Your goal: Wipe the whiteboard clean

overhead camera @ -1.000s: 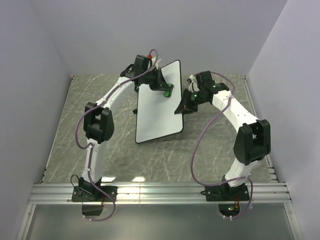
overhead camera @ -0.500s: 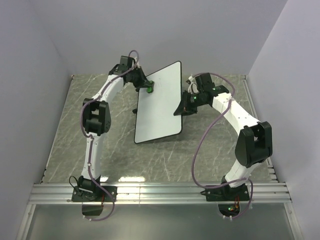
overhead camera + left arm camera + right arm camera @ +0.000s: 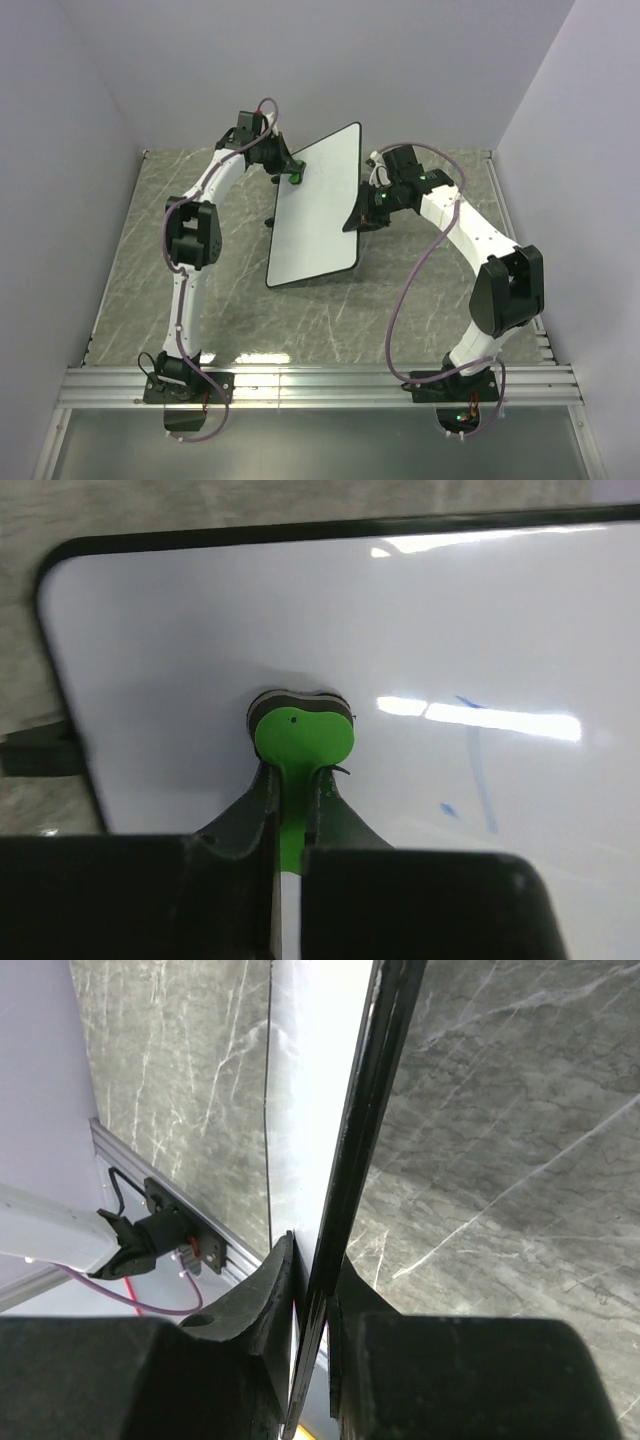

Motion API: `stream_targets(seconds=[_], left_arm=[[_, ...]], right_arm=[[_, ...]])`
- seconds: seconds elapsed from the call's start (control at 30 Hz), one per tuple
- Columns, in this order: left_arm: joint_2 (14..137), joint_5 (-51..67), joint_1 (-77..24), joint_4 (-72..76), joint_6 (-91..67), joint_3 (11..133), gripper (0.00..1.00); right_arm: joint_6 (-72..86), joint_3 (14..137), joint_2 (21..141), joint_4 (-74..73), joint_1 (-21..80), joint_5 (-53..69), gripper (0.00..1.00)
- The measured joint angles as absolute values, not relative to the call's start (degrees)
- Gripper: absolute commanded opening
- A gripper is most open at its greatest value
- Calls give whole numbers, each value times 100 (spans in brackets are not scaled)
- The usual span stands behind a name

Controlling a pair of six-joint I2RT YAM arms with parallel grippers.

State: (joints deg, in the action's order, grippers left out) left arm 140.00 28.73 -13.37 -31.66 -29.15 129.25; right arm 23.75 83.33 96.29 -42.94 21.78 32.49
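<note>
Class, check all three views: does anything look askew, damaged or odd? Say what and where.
The whiteboard is tilted up, not lying flat, its edge clamped in the right gripper. Blue marks show on it, beside the green eraser in the left gripper.

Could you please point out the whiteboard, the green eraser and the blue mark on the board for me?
whiteboard (image 3: 315, 215): top external view, bare middle of its white face.
green eraser (image 3: 300, 737): left wrist view, centre of its green top.
blue mark (image 3: 479, 780): left wrist view, midway along the long stroke.
</note>
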Motion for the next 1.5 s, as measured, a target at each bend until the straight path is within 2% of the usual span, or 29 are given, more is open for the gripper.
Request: stream_targets(seconds=[0.33,0.5,0.8,0.97,1.3,1.5], left_arm=[[13369,4278,-1929,-2556,-2987,12925,0],[13323,3848,-1959,-2670,-3065,13082,0],[13694,2169,-1546,-3253,-2952,13321,0],[13740,1662,-1232,-3194,-2893,12864,0],[13631,1789,-1111,-3041,-2738,12580,0],[13395,2451,-1444,-2947,-2665,12525,0]], right_arm=[[2324,8536,9957,-4372,2429,3188,0],[2283,8455,10051,-4355,2578,3236,0],[2241,8388,10051,-4364,2606,3175,0],[2244,8414,10051,-4355,2606,3177,0],[2244,8449,10073,-4425,2639,3183,0],[2244,8521,10182,-4593,2641,3197,0]])
